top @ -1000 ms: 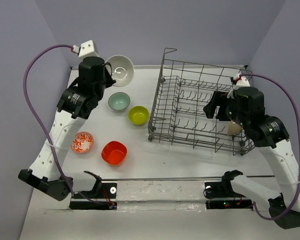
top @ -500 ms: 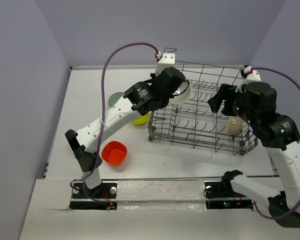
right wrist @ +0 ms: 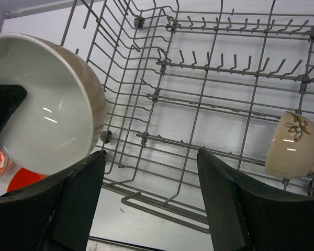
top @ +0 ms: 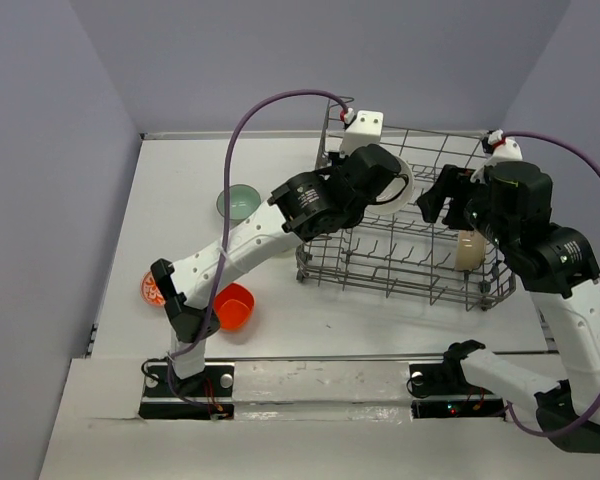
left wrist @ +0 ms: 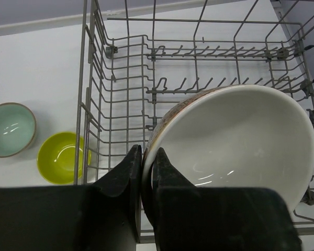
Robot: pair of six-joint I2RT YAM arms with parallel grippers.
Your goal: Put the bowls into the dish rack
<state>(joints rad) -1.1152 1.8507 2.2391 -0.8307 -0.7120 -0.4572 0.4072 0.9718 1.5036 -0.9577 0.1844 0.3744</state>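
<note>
My left gripper (top: 378,178) is shut on the rim of a white bowl with a brownish outside (left wrist: 235,141), held tilted over the left part of the grey wire dish rack (top: 400,268); its jaws pinch the rim (left wrist: 146,155). My right gripper (top: 442,200) hovers open and empty above the rack's right part (right wrist: 152,157); the held bowl (right wrist: 47,104) shows at its left. On the table left of the rack lie a teal bowl (top: 240,203), a lime bowl (left wrist: 63,157), an orange-red bowl (top: 235,305) and a red-patterned bowl (top: 148,290), partly hidden by my left arm.
A cream cup with a flower print (right wrist: 293,144) leans in the rack's near right corner (top: 468,250). The rack has tall wire sides and rows of upright tines (left wrist: 199,83). Purple walls close the table at the back and sides.
My left arm has swung the white bowl from the table's back left, rightward to above the rack. My right gripper has risen slightly and stays open.
</note>
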